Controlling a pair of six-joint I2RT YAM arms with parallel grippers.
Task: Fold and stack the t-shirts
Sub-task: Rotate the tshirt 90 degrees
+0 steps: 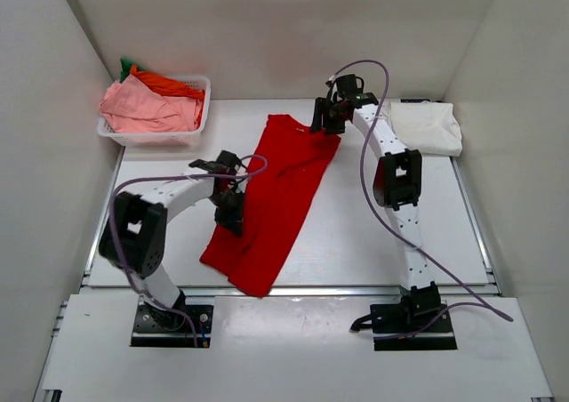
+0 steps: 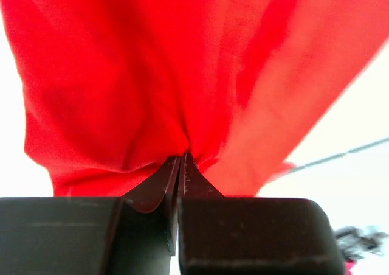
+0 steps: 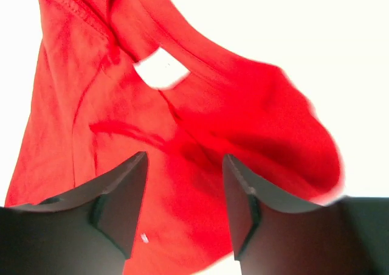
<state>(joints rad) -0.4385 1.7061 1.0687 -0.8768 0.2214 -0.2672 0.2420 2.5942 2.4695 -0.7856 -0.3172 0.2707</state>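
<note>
A bright red t-shirt [image 1: 277, 193] lies lengthwise down the middle of the table, folded narrow. My left gripper [image 1: 231, 217] is shut on its left edge near the lower half; the left wrist view shows the jaws pinched on a bunch of the red cloth [image 2: 152, 92]. My right gripper [image 1: 324, 117] is open just above the shirt's top right corner; in the right wrist view its fingers [image 3: 121, 190] straddle the red cloth [image 3: 200, 135] near the collar. A folded cream-white t-shirt [image 1: 428, 126] lies at the back right.
A white lattice basket [image 1: 197, 110] at the back left holds pink [image 1: 147, 108], orange [image 1: 173, 86] and green [image 1: 126, 64] t-shirts. White walls close in the table on three sides. Purple cables loop from both arms.
</note>
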